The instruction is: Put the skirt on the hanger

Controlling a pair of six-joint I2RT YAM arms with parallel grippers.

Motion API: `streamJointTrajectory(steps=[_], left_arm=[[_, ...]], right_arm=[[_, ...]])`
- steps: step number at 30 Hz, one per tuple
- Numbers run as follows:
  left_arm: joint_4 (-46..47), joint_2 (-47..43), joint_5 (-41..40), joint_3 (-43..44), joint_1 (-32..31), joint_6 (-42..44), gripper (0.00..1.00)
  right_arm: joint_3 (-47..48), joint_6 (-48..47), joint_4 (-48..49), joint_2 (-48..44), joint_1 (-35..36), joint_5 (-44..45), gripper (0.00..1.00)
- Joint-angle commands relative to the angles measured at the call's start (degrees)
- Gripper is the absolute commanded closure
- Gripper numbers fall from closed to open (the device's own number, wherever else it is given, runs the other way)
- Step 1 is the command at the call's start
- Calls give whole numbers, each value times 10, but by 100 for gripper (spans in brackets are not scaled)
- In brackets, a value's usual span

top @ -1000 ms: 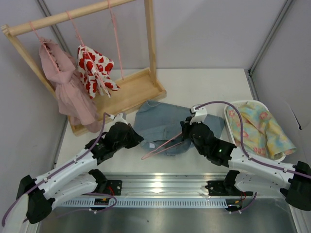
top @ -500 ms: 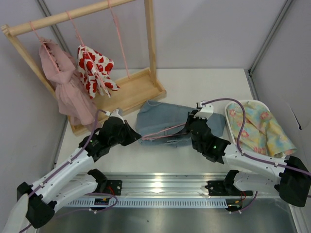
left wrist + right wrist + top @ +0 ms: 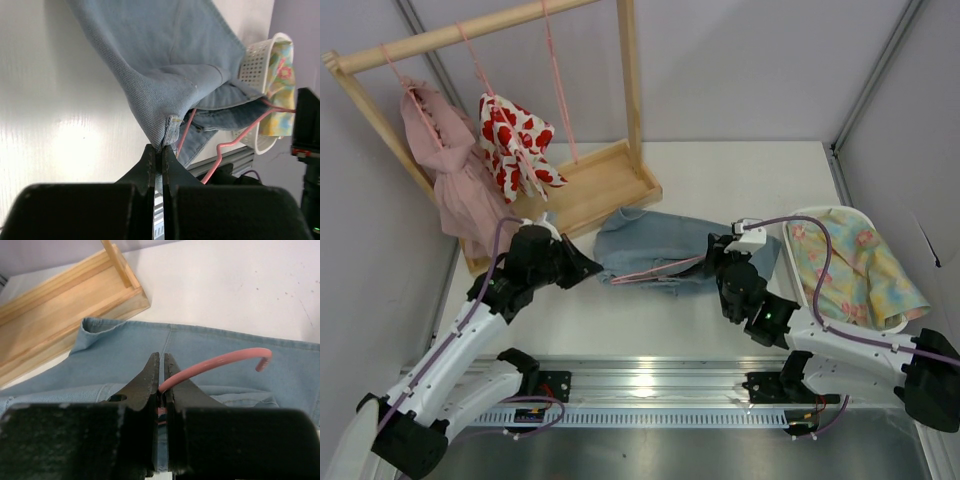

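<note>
The light blue denim skirt lies bunched in the middle of the table. My left gripper is shut on its left waistband corner and lifts that corner. My right gripper is shut on the neck of the pink wire hanger, whose hook curves out over the denim. The hanger's arm runs left over the skirt's front edge and shows at the opening in the left wrist view.
A wooden clothes rack stands at the back left with a pink ruffled dress, a white garment with red hearts and a bare pink hanger. A white basket with floral cloth sits at the right.
My left gripper has pulled the skirt corner left and back. My right gripper has carried the hanger to the right and back, and the hanger is still over the skirt's opening.
</note>
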Motion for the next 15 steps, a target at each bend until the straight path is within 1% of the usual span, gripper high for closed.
streamJointTrajectory(steps=[1, 7, 11, 15], left_arm=[[-21, 0, 30, 62, 32, 22, 100], [-7, 10, 59, 68, 45, 5, 100], [-13, 10, 62, 94, 49, 5, 100], [-29, 13, 62, 122, 52, 7, 100]], right_arm=[[-26, -41, 42, -27, -5, 44, 100], [-30, -65, 49, -19, 4, 59, 100], [-27, -80, 73, 19, 11, 75, 100], [-22, -114, 136, 69, 31, 123, 100]])
